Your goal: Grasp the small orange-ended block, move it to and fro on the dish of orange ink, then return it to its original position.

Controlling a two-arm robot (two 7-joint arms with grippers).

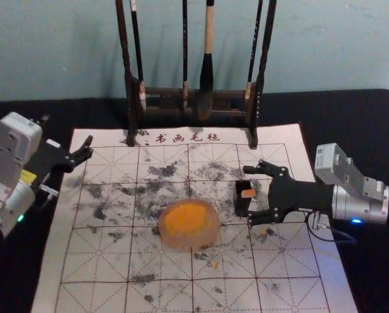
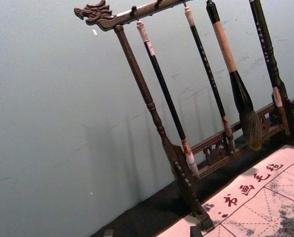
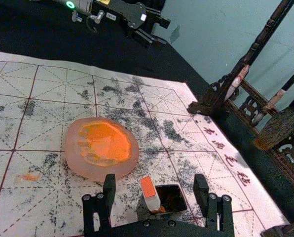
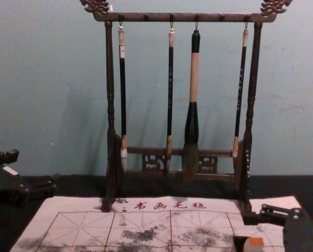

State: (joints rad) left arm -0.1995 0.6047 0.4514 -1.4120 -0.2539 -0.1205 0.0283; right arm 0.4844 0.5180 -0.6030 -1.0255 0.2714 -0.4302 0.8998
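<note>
Right of centre, the right hand [image 1: 251, 194] spreads its fingers around a black, squarish box [image 3: 174, 201] holding the slim block [image 3: 148, 187], near the rounded, translucent dish [image 1: 209, 238]. Left, the left hand [image 1: 68, 134] gapes.

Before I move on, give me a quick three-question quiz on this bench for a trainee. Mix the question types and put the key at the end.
1. Multiple choice. Which tool has its open fingers on either side of the orange-ended block?
a) the left tool
b) the right tool
c) both

2. True or false. The orange-ended block is lying on the ink dish.

3. Fill in the blank. The number of brushes hanging from the rack is ____.

Key: 1 b; 2 false; 3 four
</note>
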